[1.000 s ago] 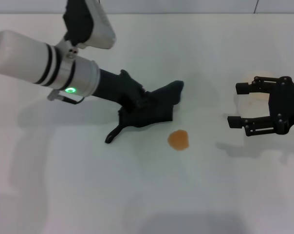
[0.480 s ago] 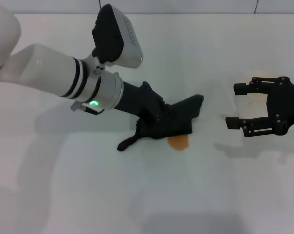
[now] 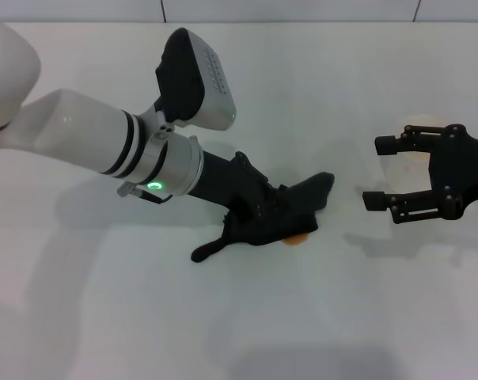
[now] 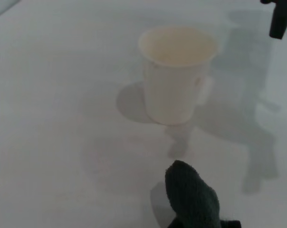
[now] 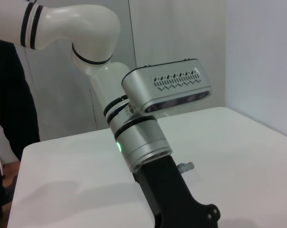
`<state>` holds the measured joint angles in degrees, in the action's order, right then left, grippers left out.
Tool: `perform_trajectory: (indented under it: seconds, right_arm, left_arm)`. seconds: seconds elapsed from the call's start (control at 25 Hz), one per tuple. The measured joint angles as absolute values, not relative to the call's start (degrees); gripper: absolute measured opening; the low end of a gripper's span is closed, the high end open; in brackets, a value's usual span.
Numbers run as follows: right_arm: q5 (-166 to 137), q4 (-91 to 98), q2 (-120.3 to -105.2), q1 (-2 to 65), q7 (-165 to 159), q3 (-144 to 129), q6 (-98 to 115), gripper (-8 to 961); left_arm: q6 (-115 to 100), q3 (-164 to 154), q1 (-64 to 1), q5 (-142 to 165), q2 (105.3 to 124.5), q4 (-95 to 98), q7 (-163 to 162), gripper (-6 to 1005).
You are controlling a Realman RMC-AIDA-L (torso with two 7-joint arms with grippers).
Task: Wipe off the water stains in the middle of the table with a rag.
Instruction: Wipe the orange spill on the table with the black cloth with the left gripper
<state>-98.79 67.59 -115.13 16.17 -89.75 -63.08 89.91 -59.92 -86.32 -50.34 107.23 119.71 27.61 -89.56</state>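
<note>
- Left gripper (image 3: 264, 212) is down at the middle of the table (image 3: 104, 317), its black fingers buried in the rag (image 3: 290, 214) and clamped on the cloth, pressing it against the surface.
- Reaching in from the far left, the left arm slants down toward the centre; a green light glows on its silver wrist ring (image 3: 153, 187).
- Black and crumpled, the rag spreads to the right of the gripper. One blunt corner points right and far, toward the cup; a thin tail-like corner (image 3: 207, 250) trails off to the near left, lying on the table.
- Most of the water stains (image 3: 297, 238) sit under the rag. Only a small orange-brown sliver shows, at the cloth's near edge.
- Right gripper (image 3: 377, 172) hovers at the right side of the table, well apart from the rag, with its jaws spread wide and nothing between them.
- An opaque whitish paper cup (image 4: 176, 73) stands upright on the table behind the right gripper's fingers, partly hidden by them in the head view. In the left wrist view it stands clear, beyond the rag's blunt corner and not touching it.
- From the right wrist view, the left arm's white forearm (image 5: 93, 57) and grey camera housing (image 5: 167, 84) show above the white tabletop.
</note>
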Motion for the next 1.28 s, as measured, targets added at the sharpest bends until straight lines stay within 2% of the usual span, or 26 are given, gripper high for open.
perform_trajectory:
  seconds: [1.28]
  right_arm:
    - [-99.09,68.41,-115.14,16.27,-90.69,-63.77,89.53,854]
  left_arm:
    - [-64.78,-87.72,-49.77,106.42,119.7,28.6,-89.41,87]
